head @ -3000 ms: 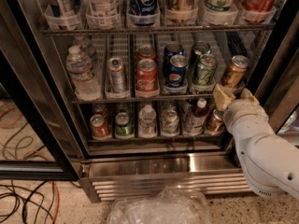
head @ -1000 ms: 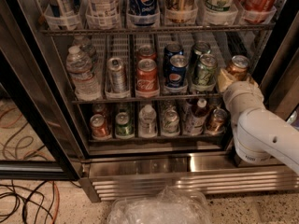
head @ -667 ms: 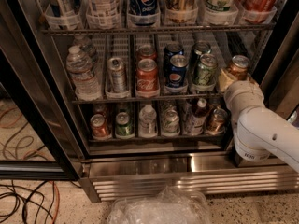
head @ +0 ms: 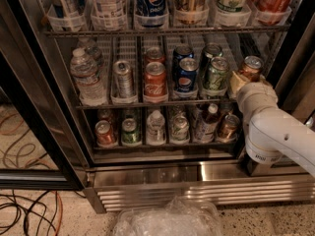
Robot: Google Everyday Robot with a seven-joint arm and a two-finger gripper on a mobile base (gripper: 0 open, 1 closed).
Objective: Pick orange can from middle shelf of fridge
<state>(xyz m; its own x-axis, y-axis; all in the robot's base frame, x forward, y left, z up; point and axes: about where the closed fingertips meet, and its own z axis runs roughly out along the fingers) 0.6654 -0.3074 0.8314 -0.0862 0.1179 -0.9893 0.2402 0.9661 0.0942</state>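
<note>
The orange can [head: 250,67] stands at the far right of the middle shelf [head: 128,101] of the fridge [head: 147,173], beside a green-and-silver can [head: 215,75]. Its silver top and copper upper body show. My gripper [head: 241,84] is right at the can, against its lower front, and hides the can's lower half. My white arm [head: 275,132] reaches in from the lower right.
The middle shelf also holds a water bottle [head: 86,77], a silver can [head: 123,77], a red Coca-Cola can [head: 155,78] and a Pepsi can [head: 186,75]. Small cans and bottles fill the rack below. A crumpled plastic bag [head: 167,218] and cables [head: 24,210] lie on the floor.
Since three seconds ago my gripper has moved forward and a little right, close against the orange can. Over the last second my gripper and the can moved slightly.
</note>
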